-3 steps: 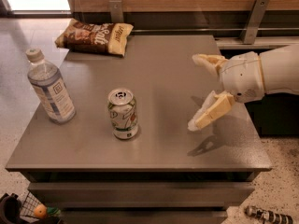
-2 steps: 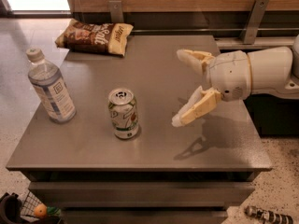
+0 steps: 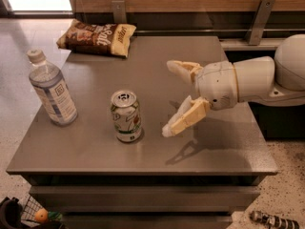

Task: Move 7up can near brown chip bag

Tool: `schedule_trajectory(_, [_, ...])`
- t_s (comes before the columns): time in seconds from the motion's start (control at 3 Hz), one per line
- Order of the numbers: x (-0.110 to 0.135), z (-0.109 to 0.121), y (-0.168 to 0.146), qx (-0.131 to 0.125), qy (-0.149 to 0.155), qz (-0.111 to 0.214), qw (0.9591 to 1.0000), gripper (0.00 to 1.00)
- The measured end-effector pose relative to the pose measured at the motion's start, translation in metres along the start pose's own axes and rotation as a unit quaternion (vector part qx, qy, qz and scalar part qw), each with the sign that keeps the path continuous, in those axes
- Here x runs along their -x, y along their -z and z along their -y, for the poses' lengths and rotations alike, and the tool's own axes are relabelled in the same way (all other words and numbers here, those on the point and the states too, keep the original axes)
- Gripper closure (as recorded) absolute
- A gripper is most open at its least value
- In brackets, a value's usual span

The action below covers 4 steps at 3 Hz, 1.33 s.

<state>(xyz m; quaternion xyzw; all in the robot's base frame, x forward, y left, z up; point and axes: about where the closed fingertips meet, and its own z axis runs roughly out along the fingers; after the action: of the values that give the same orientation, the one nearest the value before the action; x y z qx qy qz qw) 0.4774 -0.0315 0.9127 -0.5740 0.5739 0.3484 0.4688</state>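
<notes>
The 7up can [image 3: 127,116] stands upright near the front middle of the grey table [image 3: 157,75], silver-white with a green band and pull-tab top. The brown chip bag [image 3: 96,36] lies flat at the table's far left corner, its cream-yellow end pointing right. My gripper [image 3: 170,98] hovers above the table just right of the can, fingers spread open and empty, one fingertip [image 3: 173,128] close to the can's right side without touching it. The white arm reaches in from the right.
A clear water bottle [image 3: 51,90] with a white cap stands at the table's left edge, left of the can. A wooden wall with metal brackets [image 3: 261,13] runs behind the table. Small objects lie on the floor at the bottom left and bottom right.
My gripper has moved left across the table toward the can, staying open. The can, bottle and chip bag have not moved.
</notes>
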Motion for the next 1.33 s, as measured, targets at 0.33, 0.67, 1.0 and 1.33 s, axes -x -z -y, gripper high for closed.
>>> schedule_trajectory(0.33, [-0.004,-0.009,-0.035,0.025,-0.011,0.022,0.9994,0.00])
schedule_trajectory(0.67, [0.005,-0.023,-0.073,0.052,-0.015,0.057,0.9969,0.00])
schedule_trajectory(1.0, [0.012,-0.036,-0.102,0.072,-0.024,0.105,0.9915,0.00])
schedule_trajectory(1.33, [0.014,-0.037,-0.105,0.075,-0.023,0.108,0.9910,0.15])
